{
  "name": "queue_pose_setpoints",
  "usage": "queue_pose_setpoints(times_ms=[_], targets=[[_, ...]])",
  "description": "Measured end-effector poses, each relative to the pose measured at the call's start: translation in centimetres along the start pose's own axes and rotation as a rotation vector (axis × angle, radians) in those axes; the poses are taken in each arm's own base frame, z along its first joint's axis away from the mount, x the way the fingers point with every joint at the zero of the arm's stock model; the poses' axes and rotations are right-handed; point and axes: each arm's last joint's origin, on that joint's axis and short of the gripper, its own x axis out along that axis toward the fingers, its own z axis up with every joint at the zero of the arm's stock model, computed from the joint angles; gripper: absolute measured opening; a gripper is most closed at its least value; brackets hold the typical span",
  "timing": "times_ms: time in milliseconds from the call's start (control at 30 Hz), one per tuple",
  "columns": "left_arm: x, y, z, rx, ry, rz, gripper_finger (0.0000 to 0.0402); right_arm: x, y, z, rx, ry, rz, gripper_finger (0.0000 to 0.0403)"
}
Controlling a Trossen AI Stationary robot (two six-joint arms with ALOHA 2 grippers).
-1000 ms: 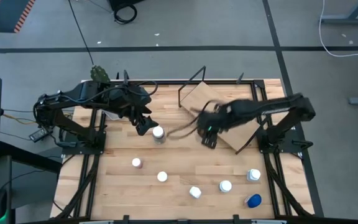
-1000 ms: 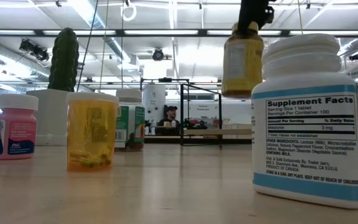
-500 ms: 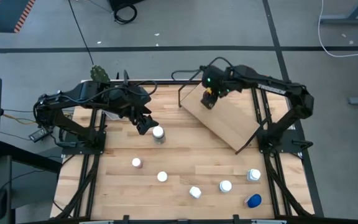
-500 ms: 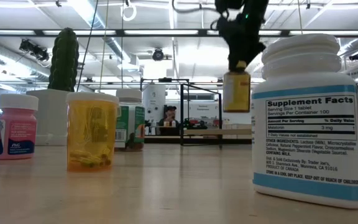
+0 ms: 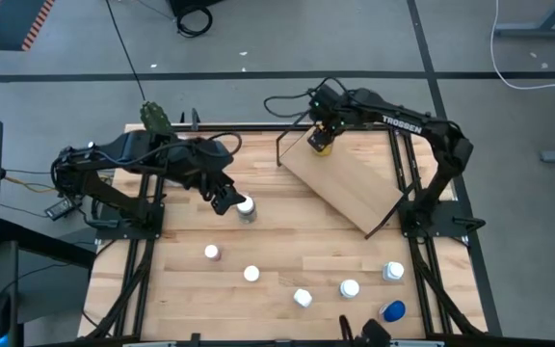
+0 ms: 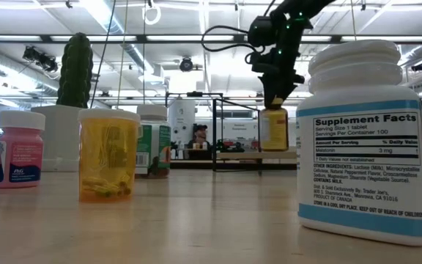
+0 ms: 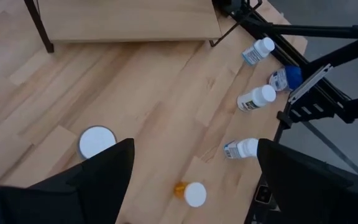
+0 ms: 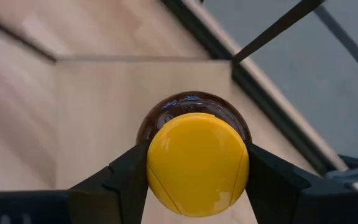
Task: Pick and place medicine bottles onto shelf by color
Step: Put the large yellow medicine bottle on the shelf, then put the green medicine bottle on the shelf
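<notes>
My right gripper (image 5: 321,138) is shut on the yellow-capped brown bottle (image 8: 196,160) over the far corner of the light-wood shelf (image 5: 350,185). In the low view the bottle (image 6: 273,129) hangs upright just above the shelf board (image 6: 255,155). My left gripper (image 5: 224,198) is open beside a white-capped bottle (image 5: 246,206) that stands on the table; that bottle's cap also shows in the left wrist view (image 7: 96,141). My right gripper pinches the yellow cap (image 8: 197,163) of the bottle between its two fingers (image 8: 129,180), one on each side of the cap. The fingers come from above, pointing down. The bottle hangs upright below them, above the shelf's far corner; whether its base touches the board I cannot tell.
Several small bottles stand or lie on the near half of the table: a pink one (image 5: 211,253), white-capped ones (image 5: 251,274) (image 5: 303,298) (image 5: 350,287) (image 5: 393,272) and a blue-capped one (image 5: 392,310). A cactus pot (image 5: 155,116) stands at the far left corner.
My right gripper has carried the yellow-capped bottle from the middle of the table toward the far edge, over the shelf's far corner, and has come down toward the board. The bottle has stayed upright. My left gripper has kept still.
</notes>
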Motion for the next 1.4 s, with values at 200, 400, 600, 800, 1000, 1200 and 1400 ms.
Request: queue_pose_setpoints(times_ms=[200,400,600,800,1000,1200,1400], targets=[[0.0,0.0,0.0,-0.026,-0.009,0.01,0.0346,0.3,-1.9,0.7,0.058,-0.04,0.005,0.0224],[0.0,0.1,0.1,-0.027,-0.021,0.023,0.0346,0.4,-2.5,0.8,0.104,-0.036,0.04,0.0224],[0.0,0.1,0.1,-0.027,-0.024,0.026,0.0346,0.4,-2.5,0.8,0.143,-0.038,0.037,0.0232],[0.0,0.1,0.1,-0.03,-0.026,0.029,0.0346,0.4,-2.5,0.8,0.151,-0.04,0.031,0.0302],[0.0,0.1,0.1,-0.027,-0.026,0.029,0.0346,0.1,-1.9,0.8,0.15,-0.036,0.054,0.0318],[0.0,0.4,0.3,-0.01,-0.031,0.037,0.0346,-3.1,0.3,1.9,0.101,-0.089,0.18,0.032],[-0.6,0.8,0.5,-0.023,-0.054,0.034,0.0346,-8.1,4.0,2.1,-0.073,-0.184,0.143,0.0321]])
